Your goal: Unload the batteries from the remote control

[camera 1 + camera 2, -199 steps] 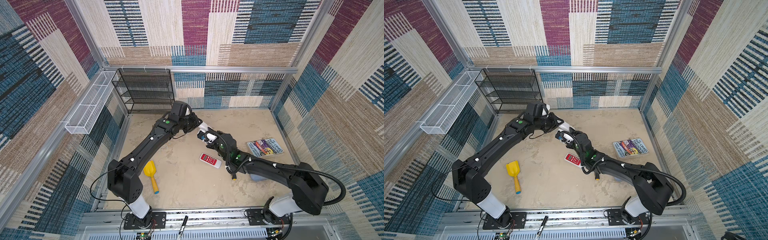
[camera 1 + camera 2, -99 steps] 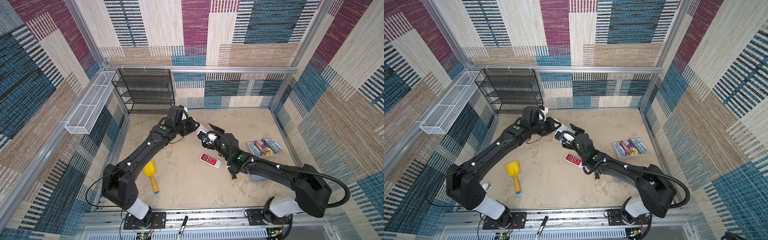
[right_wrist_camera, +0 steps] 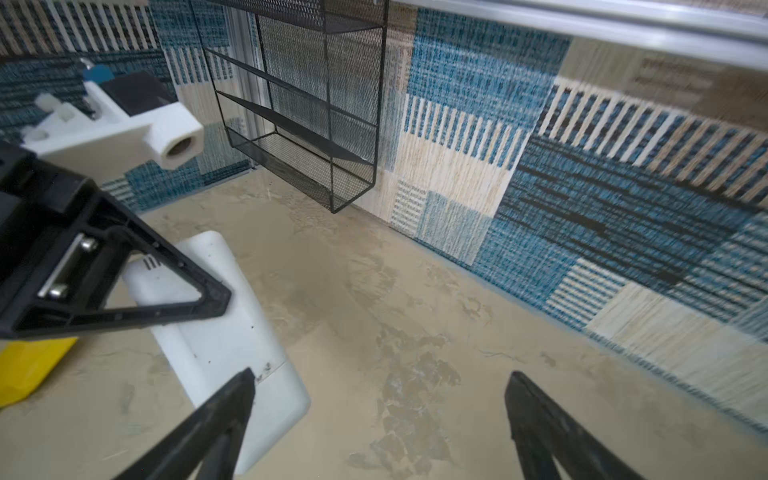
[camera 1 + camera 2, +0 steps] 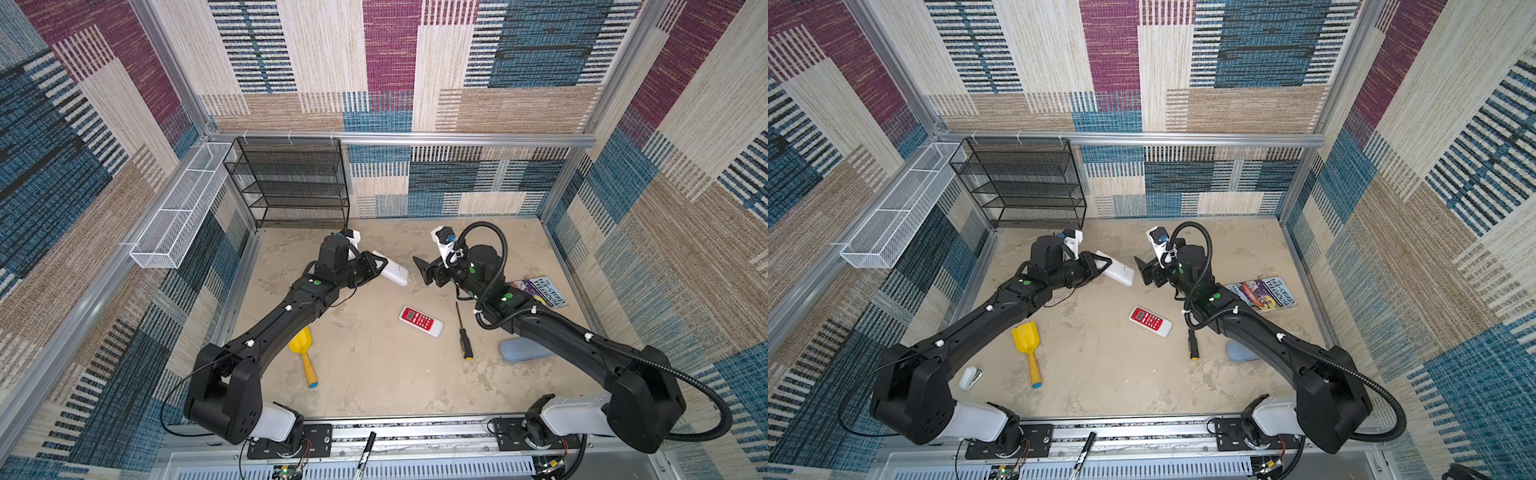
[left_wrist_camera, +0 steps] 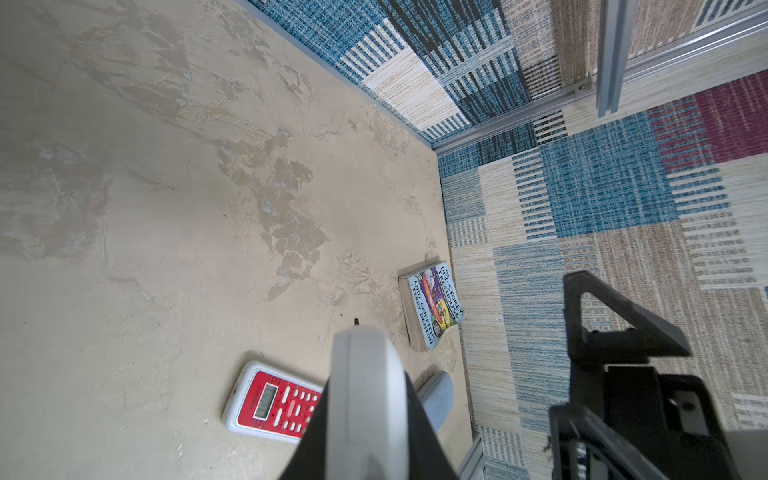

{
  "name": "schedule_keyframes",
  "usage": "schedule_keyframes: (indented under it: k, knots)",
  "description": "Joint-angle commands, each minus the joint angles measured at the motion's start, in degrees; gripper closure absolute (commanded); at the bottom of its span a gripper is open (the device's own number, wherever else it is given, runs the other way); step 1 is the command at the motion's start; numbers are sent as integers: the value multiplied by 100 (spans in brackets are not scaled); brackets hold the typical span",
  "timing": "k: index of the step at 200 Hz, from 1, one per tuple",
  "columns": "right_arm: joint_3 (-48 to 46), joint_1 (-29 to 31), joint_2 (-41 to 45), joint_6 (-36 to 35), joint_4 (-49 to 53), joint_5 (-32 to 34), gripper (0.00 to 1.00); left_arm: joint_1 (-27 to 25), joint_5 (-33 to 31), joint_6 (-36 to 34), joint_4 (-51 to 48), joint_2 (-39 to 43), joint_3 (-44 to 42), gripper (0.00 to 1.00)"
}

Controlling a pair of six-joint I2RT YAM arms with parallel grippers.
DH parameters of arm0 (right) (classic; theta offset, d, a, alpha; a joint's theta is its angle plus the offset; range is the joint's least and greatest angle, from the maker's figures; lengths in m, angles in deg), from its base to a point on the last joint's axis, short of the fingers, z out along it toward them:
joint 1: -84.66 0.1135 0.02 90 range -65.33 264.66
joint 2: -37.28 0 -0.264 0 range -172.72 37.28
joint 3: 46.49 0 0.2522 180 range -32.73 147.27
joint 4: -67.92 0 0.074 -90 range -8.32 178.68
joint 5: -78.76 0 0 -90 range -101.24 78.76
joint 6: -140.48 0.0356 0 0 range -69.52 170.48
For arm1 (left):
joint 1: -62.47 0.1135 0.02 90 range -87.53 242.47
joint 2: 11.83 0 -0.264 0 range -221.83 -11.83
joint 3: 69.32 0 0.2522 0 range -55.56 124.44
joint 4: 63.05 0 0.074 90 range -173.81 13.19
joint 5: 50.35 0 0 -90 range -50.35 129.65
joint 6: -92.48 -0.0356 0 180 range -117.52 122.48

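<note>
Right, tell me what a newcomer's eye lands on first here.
The left gripper holds a white remote clear of the floor toward the back, and the right gripper faces it, jaws wide open. Nearer the front, a red remote lies flat in the middle, with a yellow scoop off to its left.

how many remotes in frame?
2: white remote held in the left end effector; red remote lying on the floor beside the screwdriver. More could be hidden.

white remote partly behind left tool
</note>
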Motion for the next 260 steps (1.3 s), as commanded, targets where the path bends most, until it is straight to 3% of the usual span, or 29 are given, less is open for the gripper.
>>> schedule_keyframes:
  k: [1, 24, 62, 176, 220, 238, 260]
  knots:
    - [102, -92, -116, 1678, 385, -1035, 6, 2, 198, 553, 1075, 210, -343, 100]
    - [163, -150, -254, 2427, 322, -1688, 8, 2, 192, 895, 1739, 472, -838, 100]
    - [189, -270, -257, 2997, 283, -2329, 11, 2, 257, 1010, 2093, 801, -1095, 100]
    - [383, -528, -445, 3316, 258, -3761, 34, 3, 784, 1467, 3084, 729, -1165, 100]
    - [435, -563, -546, 3437, -12, -3911, 40, 2, 850, 1493, 3200, 766, -1261, 100]
    - [489, -596, -577, 3437, -19, -3929, 49, 3, 889, 1578, 3328, 764, -1320, 100]
    - [472, -646, -613, 3454, -66, -3929, 51, 2, 930, 1633, 3568, 773, -1355, 100]
